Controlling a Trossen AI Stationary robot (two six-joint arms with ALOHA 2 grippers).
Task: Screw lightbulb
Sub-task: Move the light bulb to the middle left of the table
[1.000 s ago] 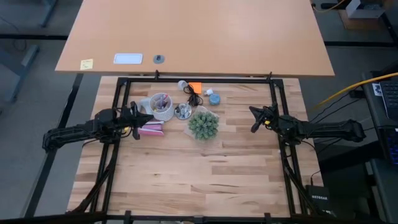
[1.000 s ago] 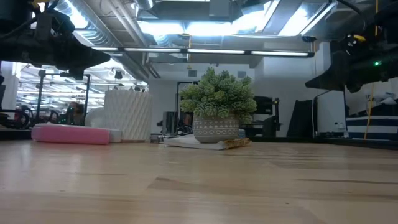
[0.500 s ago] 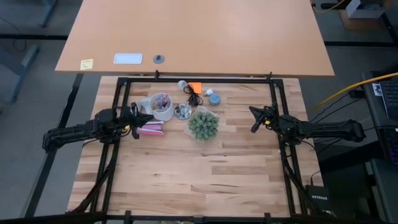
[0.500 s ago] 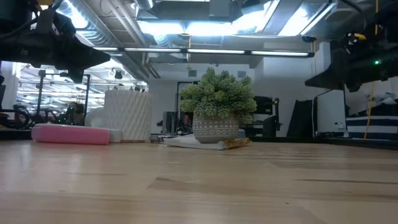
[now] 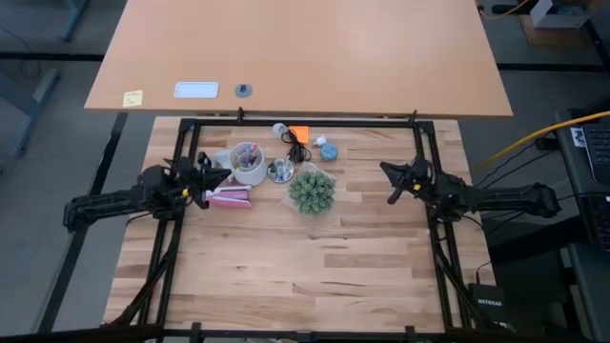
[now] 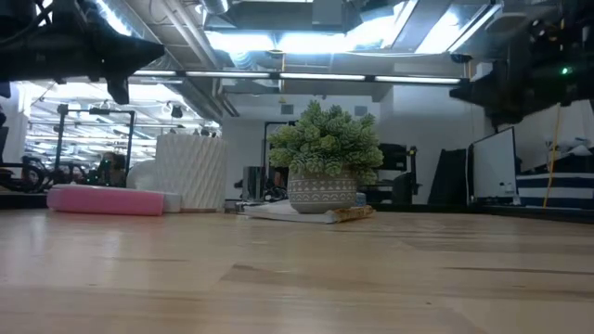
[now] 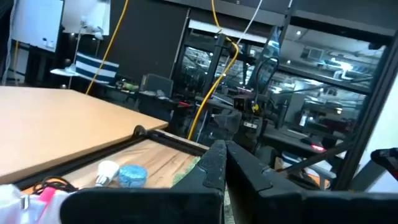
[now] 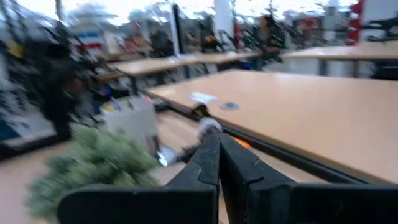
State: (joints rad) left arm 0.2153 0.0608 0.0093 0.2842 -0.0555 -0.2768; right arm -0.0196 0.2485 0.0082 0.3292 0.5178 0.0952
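My left arm reaches in from the left edge, wrist level, held above the table. My left gripper (image 5: 205, 177) has its fingers (image 7: 214, 163) pressed together, tips forward. My right arm reaches in from the right edge, also raised. My right gripper (image 5: 389, 180) is closed too, fingers (image 8: 210, 155) meeting.

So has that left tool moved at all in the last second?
Yes, slightly. In the high view the left tool has barely shifted and still sits beside the pink case.
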